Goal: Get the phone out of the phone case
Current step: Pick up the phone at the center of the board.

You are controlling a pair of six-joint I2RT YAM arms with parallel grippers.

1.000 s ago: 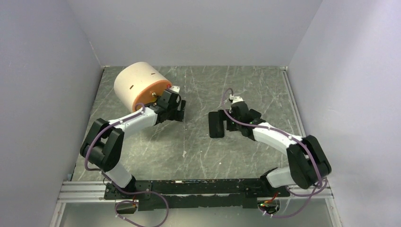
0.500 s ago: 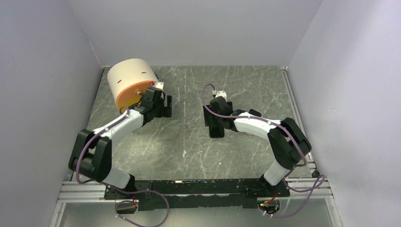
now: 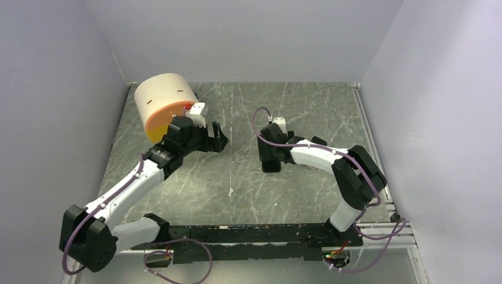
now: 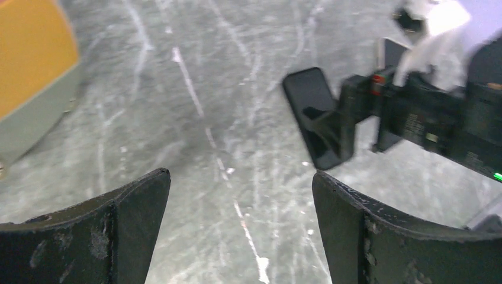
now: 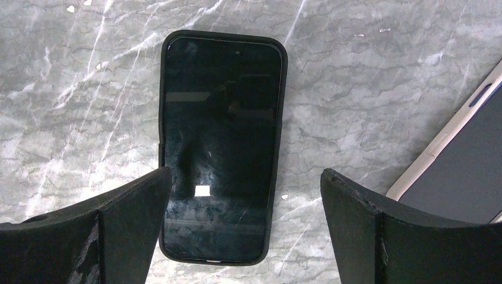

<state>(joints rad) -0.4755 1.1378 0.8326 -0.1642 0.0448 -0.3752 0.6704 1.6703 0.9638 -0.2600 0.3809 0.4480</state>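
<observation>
The phone lies flat on the grey marbled table, screen up, inside its black phone case, whose rim shows all round the dark glass. My right gripper hovers open right over the phone's near end, one finger on each side, touching nothing. From above, the right gripper hides most of the phone. My left gripper hangs open and empty to the phone's left, apart from it. In the left wrist view the phone lies beyond the left gripper, under the right arm.
A big cream cylinder with an orange face stands at the back left, just behind the left arm. A flat dark device with a cream rim lies to the right of the phone. Purple walls close in the table on three sides.
My right gripper moved left until it stood over the phone. My left gripper rose and turned near the cylinder's face. Both stayed open.
</observation>
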